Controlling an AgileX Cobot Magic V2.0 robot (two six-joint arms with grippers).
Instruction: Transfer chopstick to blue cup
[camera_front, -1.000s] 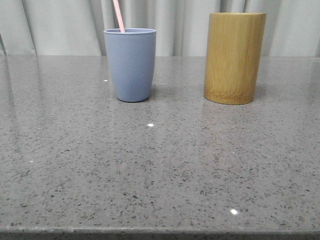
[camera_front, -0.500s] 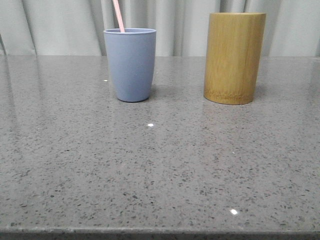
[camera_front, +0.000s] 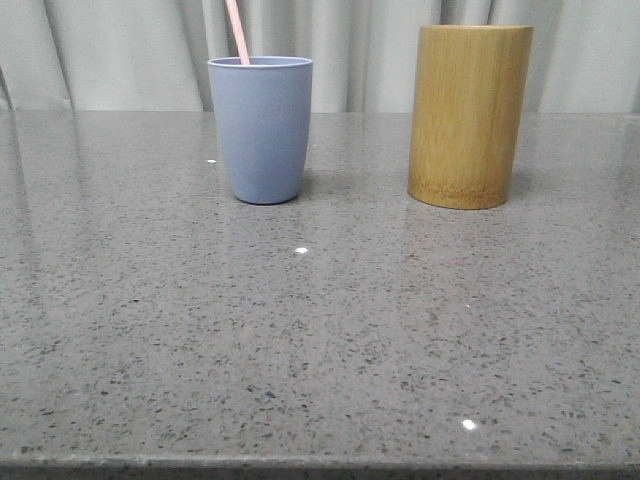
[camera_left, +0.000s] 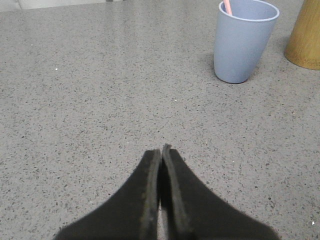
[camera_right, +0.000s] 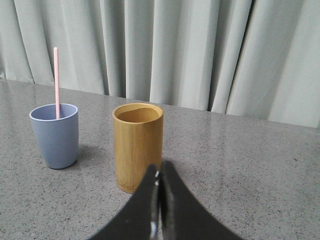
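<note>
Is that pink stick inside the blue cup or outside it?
Inside: the chopstick rises out of the blue cup past its rim.

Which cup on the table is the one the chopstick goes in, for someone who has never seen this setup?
On the grey speckled table, two containers stand near the curtain side. In the front view the blue cup is the left one. It is shorter, matte blue-grey and tapered, with a pink chopstick standing in it, unlike the taller tan bamboo cylinder.

Pink stick in the blue cup

The blue cup stands upright, far and left on the surface. The thin pink chopstick stands inside it, leaning left.
</note>
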